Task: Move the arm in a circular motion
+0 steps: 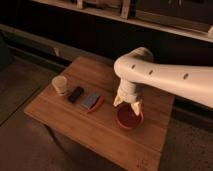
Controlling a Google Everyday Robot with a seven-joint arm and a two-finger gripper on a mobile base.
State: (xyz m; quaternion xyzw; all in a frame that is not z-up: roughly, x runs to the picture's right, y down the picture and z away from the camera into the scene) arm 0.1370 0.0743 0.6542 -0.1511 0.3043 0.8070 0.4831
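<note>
- Cream-tipped gripper (128, 105) is seen just right of the frame's centre, pointed straight down. Its two fingers are spread apart and nothing is held between them.
- It hangs directly over a reddish-brown bowl (131, 127). Whether the fingertips touch the bowl's rim cannot be told.
- The arm (170, 80) is seen as a thick white tube entering from the right edge of the frame. It is bent at a rounded joint in the upper centre and turned down to the wrist.
- A wooden table (100, 137) fills the lower centre. On its left part a pale cup (60, 85), a small dark object (76, 94), a blue-grey pad (90, 100) and an orange-red strip (98, 105) are set in a row, the strip lying against the pad.
- Nothing has to be grasped for a circular motion, so the fingers can be left as they are.
- The circle is judged best begun with a slight lift, so that the fingertips are carried clear of the bowl's rim before any sideways travel.
- The loop should be held small on its left side, since the strip and pad lie near the bowl and could be brushed at low height.
- Room should also be watched at the top of the frame, where a pale shelf edge (150, 22) runs behind the bent joint.
- An even speed, a level height and a return to the starting point over the bowl would give a closed, round path.
- How much of the circle is already traced cannot be judged.
</note>
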